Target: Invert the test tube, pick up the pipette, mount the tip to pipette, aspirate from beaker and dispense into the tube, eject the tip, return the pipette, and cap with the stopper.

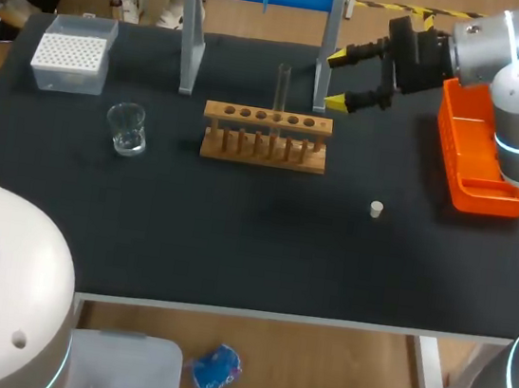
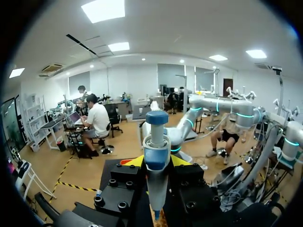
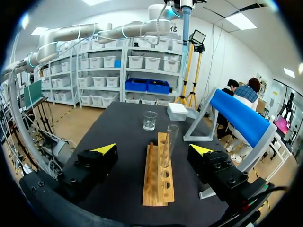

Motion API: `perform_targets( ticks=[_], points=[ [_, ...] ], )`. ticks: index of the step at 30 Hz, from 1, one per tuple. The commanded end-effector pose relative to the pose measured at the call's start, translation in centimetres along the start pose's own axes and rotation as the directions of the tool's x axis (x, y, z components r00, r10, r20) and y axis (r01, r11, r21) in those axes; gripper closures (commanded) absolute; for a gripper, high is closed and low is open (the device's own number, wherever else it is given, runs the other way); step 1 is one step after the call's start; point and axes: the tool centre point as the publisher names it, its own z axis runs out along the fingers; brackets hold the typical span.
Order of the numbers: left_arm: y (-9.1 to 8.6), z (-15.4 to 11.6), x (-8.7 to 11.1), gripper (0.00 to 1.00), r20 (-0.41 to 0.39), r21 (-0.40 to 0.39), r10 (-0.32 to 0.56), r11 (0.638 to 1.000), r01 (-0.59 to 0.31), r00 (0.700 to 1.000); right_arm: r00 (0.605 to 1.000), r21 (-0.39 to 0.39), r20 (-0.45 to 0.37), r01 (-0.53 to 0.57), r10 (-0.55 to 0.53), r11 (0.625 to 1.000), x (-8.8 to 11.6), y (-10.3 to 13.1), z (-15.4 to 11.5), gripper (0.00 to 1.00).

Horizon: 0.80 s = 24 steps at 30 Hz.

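The right gripper (image 3: 152,150) is hovering with its yellow-tipped fingers spread wide and empty. It is lining up on either side of the test tube (image 3: 168,142), which is standing upright in the wooden rack (image 3: 156,189) just ahead, seemingly placed to tend that tube. The left gripper (image 2: 157,163) is clamping the blue-and-white pipette (image 2: 156,142) high above the table, probably out of the way before heading for the tip box (image 1: 70,56), while beaker (image 1: 128,127) and stopper (image 1: 376,208) are sitting untouched.

Orange bin (image 1: 460,173), tan rack (image 1: 264,147), black table (image 1: 234,239), blue-and-white pipette (image 2: 156,161)
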Motion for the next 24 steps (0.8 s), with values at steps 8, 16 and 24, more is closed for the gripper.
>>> perform_targets(
  ticks=[8,16,24],
  points=[
    [-0.1,-0.2,-0.1,1.0,-0.007,-0.003,0.0,1.0,0.0,1.0,1.0,-0.001,0.0,0.001,-0.001,1.0,0.0,-0.1,0.0,0.0],
    [-0.4,0.8,-0.1,1.0,-0.028,-0.002,-0.016,1.0,0.016,0.999,1.0,-0.001,0.0,0.001,-0.001,1.0,0.0,-0.1,0.0,0.0],
    [1.1,2.9,-0.3,1.0,-0.037,0.046,-0.022,0.999,0.024,0.999,1.0,-0.001,0.0,0.001,-0.001,1.0,0.0,-0.1,0.0,0.0]
  ],
)
